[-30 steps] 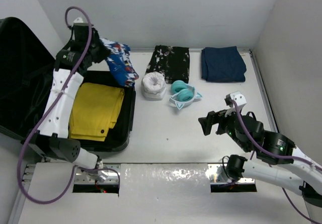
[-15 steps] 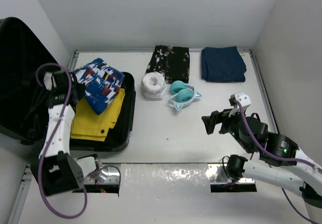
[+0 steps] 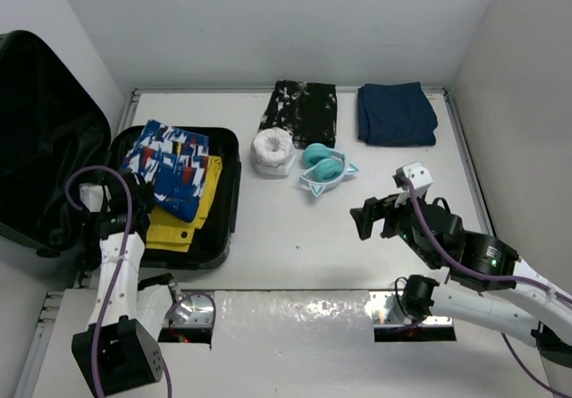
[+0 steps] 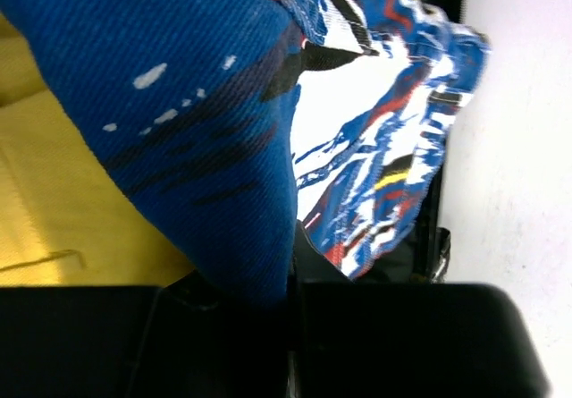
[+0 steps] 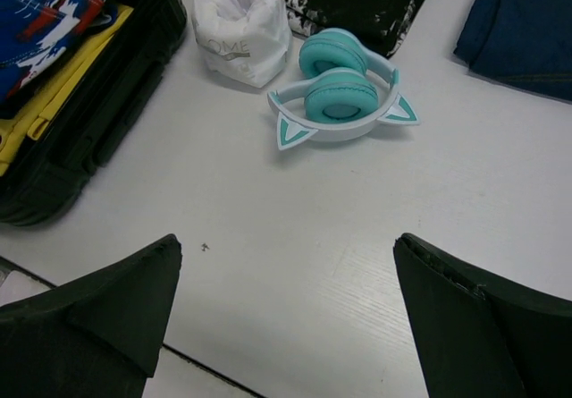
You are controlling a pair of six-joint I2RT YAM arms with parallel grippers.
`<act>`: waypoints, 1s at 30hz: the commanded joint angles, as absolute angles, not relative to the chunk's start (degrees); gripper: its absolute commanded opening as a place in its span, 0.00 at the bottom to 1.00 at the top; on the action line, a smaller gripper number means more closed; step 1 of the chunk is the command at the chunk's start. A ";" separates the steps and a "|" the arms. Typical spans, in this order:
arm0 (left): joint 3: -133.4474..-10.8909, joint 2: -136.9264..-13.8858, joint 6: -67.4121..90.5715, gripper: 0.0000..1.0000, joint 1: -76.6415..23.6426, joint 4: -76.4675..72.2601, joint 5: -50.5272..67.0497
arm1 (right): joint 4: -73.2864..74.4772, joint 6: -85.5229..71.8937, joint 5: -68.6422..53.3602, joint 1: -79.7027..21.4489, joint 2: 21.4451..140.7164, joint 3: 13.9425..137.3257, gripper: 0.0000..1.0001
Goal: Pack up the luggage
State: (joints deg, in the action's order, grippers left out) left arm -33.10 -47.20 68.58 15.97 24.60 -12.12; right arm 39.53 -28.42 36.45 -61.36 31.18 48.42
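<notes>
The luggage [image 3: 229,208] lies open at the left, its lid [image 3: 45,130] leaning back. Inside it a folded yellow garment [image 3: 181,226] lies flat, and a blue, red and white patterned garment [image 3: 170,165] is spread over it. My left gripper [image 3: 134,189] sits low at the near left edge of that garment, shut on a blue corner of the cloth [image 4: 206,148]; the left gripper [image 4: 293,283] shows both fingers pressed together. My right gripper [image 3: 374,219] hovers open over bare table; in its wrist view the right gripper [image 5: 287,242] holds nothing.
Teal cat-ear headphones [image 3: 324,170] and a white rolled cloth [image 3: 273,153] lie mid-table. A black-and-white patterned garment [image 3: 302,112] and a folded navy garment [image 3: 397,114] lie along the back. Walls close in the table at the back and right.
My left arm has swung down and back toward the near left, dragging the patterned garment from above the luggage's far corner onto the yellow garment. The right arm barely shifted.
</notes>
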 commanded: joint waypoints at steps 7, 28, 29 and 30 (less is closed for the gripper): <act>-26.11 -50.27 66.90 0.37 16.17 24.53 -5.20 | 36.30 -27.95 34.63 -61.52 33.48 47.90 0.99; -59.50 -39.54 39.02 1.00 16.17 40.34 -6.33 | 36.47 -26.72 36.03 -61.52 37.61 50.53 0.99; -60.28 -42.07 39.20 1.00 16.17 41.30 -6.24 | 36.65 -26.72 36.04 -61.52 38.31 50.97 0.99; -60.90 -43.58 39.81 1.00 16.17 41.57 -6.24 | 37.00 -26.54 36.12 -61.61 38.49 51.06 0.99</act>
State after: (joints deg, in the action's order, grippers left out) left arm -60.58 -38.35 42.61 16.12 45.69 -11.55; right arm 38.15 -27.53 35.40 -61.36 37.39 48.53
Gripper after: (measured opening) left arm 0.998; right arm 0.986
